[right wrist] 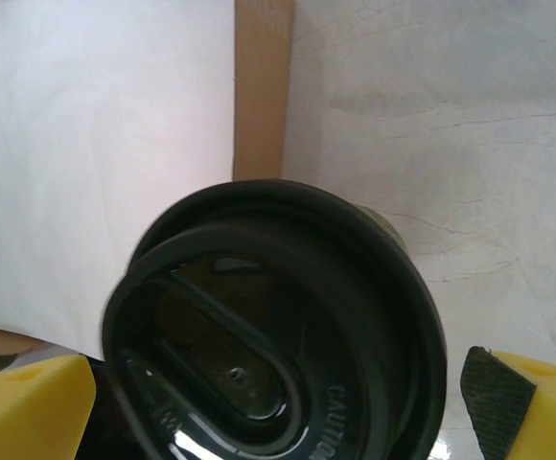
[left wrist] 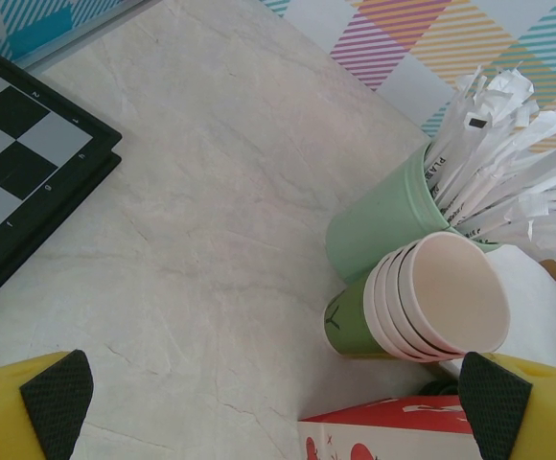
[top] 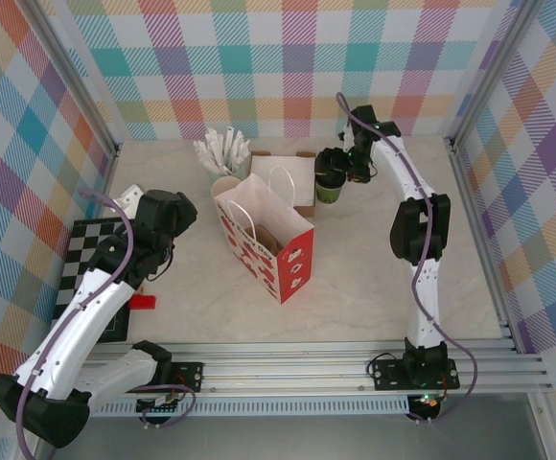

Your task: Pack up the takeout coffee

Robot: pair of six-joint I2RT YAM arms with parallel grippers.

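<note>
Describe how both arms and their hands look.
The left arm and right arm have white tubular links, black joint housings and black bases, each trailed by a purple cable. The left hand and right hand have yellow fingers with black textured pads.

Paper bag [top: 264, 244] stands mid-table. Stack of cups [top: 228, 187] sits just behind the bag's left rear corner, with a holder of wrapped straws [top: 222, 153] just behind the stack. Flat box [top: 292, 177] lies behind the bag, right of the stack. Takeout coffee [top: 330, 190] stands just right of the box. Chessboard [top: 91, 259] lies far left, a small block [top: 142, 303] beside its near right edge.
</note>
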